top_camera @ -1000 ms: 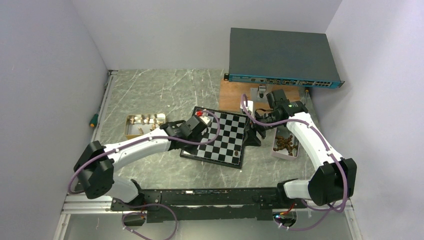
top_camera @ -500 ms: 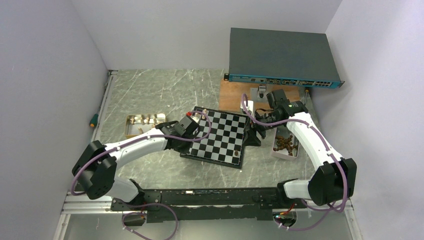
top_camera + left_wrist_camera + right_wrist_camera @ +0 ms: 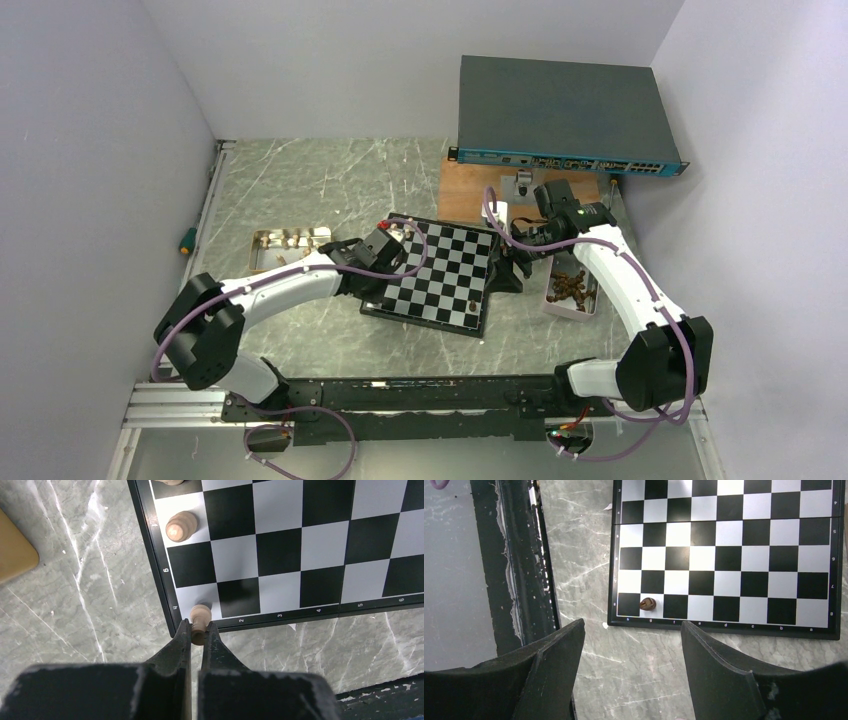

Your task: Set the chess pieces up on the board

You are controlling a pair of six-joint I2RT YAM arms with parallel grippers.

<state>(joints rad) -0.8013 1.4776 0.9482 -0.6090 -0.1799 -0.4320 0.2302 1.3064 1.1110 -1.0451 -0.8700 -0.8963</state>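
Note:
The black-and-silver board [image 3: 452,266] lies tilted at mid-table. My left gripper [image 3: 198,631] is shut on a light tan chess piece [image 3: 200,616], whose base sits over the corner square at the board's edge [image 3: 280,555]; I cannot tell if it touches. In the top view this gripper [image 3: 384,272] is at the board's left side. Another light piece [image 3: 181,526] stands two squares further along that edge. My right gripper [image 3: 631,630] is open and empty over marble beside the board's right edge [image 3: 512,268]. One dark piece [image 3: 647,603] lies on an edge square [image 3: 470,303].
A gold tin [image 3: 288,247] with light pieces stands left of the board. A pale tray [image 3: 570,287] with dark pieces stands right of it. A wooden plank [image 3: 470,190] and a network switch [image 3: 565,115] are behind. A screwdriver [image 3: 186,240] lies at the far left.
My left arm has shifted slightly leftward and down at the board's left edge. The right arm has not moved.

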